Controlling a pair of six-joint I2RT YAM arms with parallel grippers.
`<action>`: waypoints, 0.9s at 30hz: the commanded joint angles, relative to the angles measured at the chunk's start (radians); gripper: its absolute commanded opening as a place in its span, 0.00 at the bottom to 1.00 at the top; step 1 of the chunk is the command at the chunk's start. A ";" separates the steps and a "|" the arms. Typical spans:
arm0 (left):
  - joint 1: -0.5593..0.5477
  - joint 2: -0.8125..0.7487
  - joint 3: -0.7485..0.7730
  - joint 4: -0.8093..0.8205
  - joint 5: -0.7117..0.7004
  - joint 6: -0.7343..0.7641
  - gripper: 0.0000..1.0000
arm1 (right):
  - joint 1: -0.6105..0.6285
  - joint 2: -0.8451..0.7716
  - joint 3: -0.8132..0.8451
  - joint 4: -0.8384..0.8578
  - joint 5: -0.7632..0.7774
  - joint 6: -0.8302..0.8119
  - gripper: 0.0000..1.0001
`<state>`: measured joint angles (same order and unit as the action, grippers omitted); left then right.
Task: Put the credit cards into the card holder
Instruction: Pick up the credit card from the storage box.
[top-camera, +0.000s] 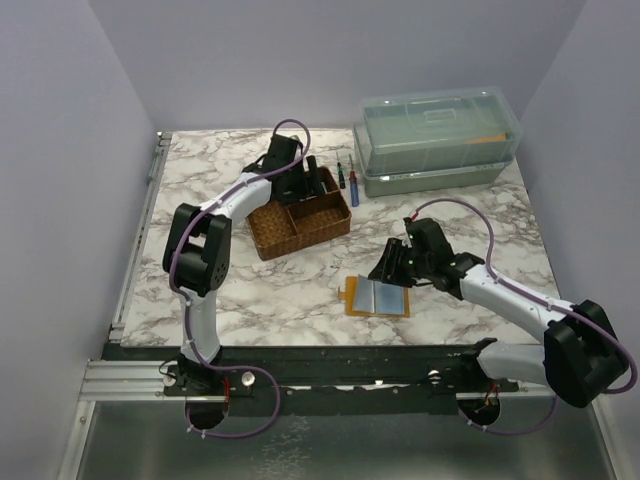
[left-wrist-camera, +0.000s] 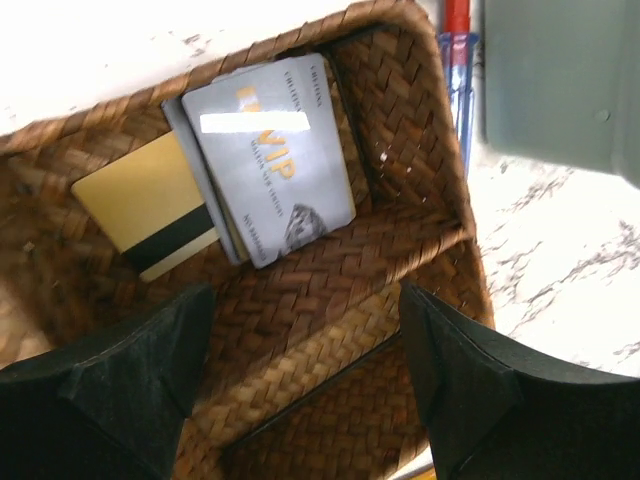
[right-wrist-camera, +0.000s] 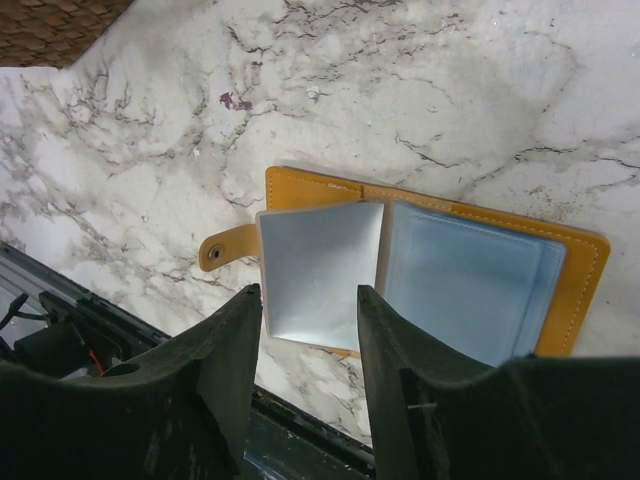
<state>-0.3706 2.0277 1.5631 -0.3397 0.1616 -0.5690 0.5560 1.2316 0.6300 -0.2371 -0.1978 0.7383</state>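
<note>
Several credit cards lie in one compartment of a brown woven tray (top-camera: 268, 238): a pale grey card (left-wrist-camera: 270, 160) on top of the stack and a gold card with a black stripe (left-wrist-camera: 150, 205) beside it. My left gripper (left-wrist-camera: 305, 300) hangs open just above the tray's divider, a little short of the cards, with nothing between its fingers. The card holder (top-camera: 378, 297) lies opened flat on the marble, mustard-orange with pale blue sleeves (right-wrist-camera: 470, 280), one sleeve lifted. Over the holder's far edge my right gripper (right-wrist-camera: 308, 295) hovers open and empty.
A clear lidded storage box (top-camera: 438, 140) stands at the back right. A dark green and a red-and-blue pen-like tool (top-camera: 347, 180) lie between it and the tray. The black rail (top-camera: 330, 365) runs along the table's near edge, just below the holder.
</note>
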 joint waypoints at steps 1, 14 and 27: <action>0.004 -0.147 -0.051 -0.092 -0.061 0.086 0.82 | -0.004 -0.044 0.012 -0.023 0.009 -0.013 0.48; 0.008 -0.358 -0.324 -0.167 0.004 0.126 0.87 | -0.004 -0.089 0.033 -0.073 0.046 -0.075 0.61; -0.010 -0.225 -0.357 -0.182 -0.191 0.034 0.57 | -0.003 0.054 0.217 -0.203 0.115 -0.213 0.61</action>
<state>-0.3683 1.7966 1.2354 -0.4957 0.0826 -0.4698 0.5560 1.2560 0.7914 -0.3603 -0.1406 0.6018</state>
